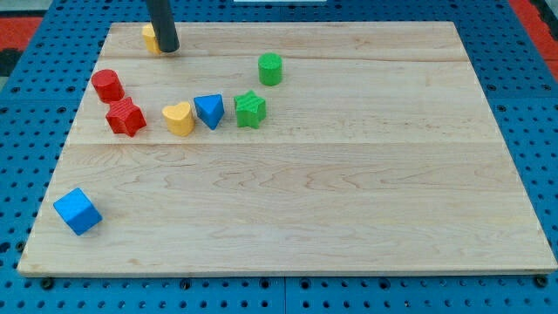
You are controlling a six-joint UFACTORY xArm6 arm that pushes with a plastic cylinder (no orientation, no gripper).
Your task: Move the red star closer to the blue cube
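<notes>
The red star (pixel 125 117) lies at the view's left side of the wooden board (pixel 349 201), just below a red cylinder (pixel 107 85). The blue cube (pixel 78 211) sits near the board's bottom left corner, well below the star. My tip (pixel 167 49) is near the board's top left edge, above and to the right of the red star and apart from it. It stands right beside a yellow block (pixel 150 37) that the rod partly hides.
A yellow heart (pixel 179 118), a blue triangle (pixel 209 111) and a green star (pixel 250 109) form a row to the right of the red star. A green cylinder (pixel 271 68) stands above the green star. Blue pegboard surrounds the board.
</notes>
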